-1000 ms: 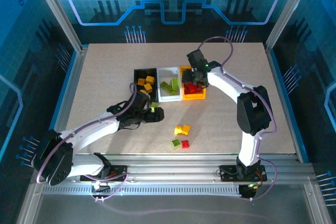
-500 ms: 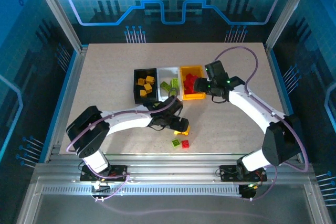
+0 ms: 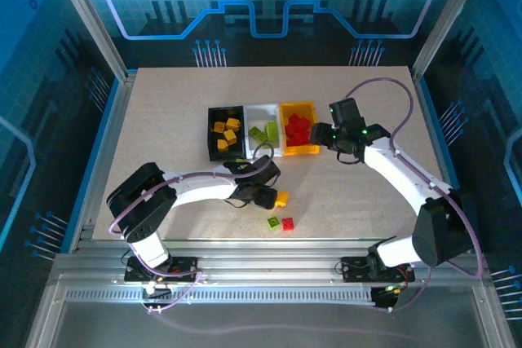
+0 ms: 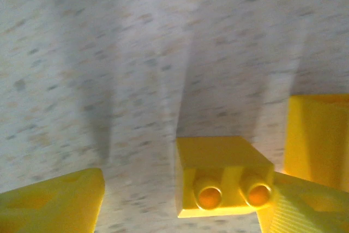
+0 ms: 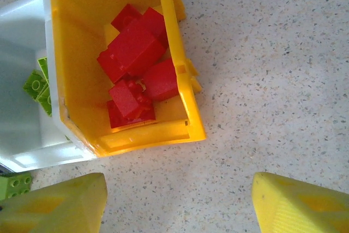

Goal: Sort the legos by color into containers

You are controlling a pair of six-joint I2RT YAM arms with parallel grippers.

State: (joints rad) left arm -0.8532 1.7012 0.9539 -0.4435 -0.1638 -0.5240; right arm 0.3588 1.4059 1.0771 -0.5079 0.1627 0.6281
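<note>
At the far left of the row of containers stands the black bin (image 3: 210,132), with a handful of yellow bricks (image 3: 226,130) in it. Nearer, on the speckled table (image 3: 163,120), the left gripper (image 3: 269,196) is low over a loose yellow brick (image 4: 223,181). Its fingers (image 4: 54,203) are apart. The left one is clear of the brick, while the right one looks to be touching the brick's side, so nothing is clamped yet. Just right of the brick is another yellow shape, and I can't tell whether it is a second brick or part of the finger.

That brick looks light, stiff and glossy, so I'd expect it to squirt out of a crooked pinch. The safest hold would be square on its two flat side walls, below the studs.

Next in the row is the white bin (image 3: 261,112), which holds lime green bricks (image 3: 265,132). Near the table's front edge a green brick (image 3: 273,222) and a red brick (image 3: 287,223) lie loose, side by side.

Further right, the yellow-orange bin (image 5: 181,75) holds a heap of red bricks (image 5: 133,75). The right gripper (image 5: 180,203) hangs just beside its right end, tips spread wide with nothing between them
</note>
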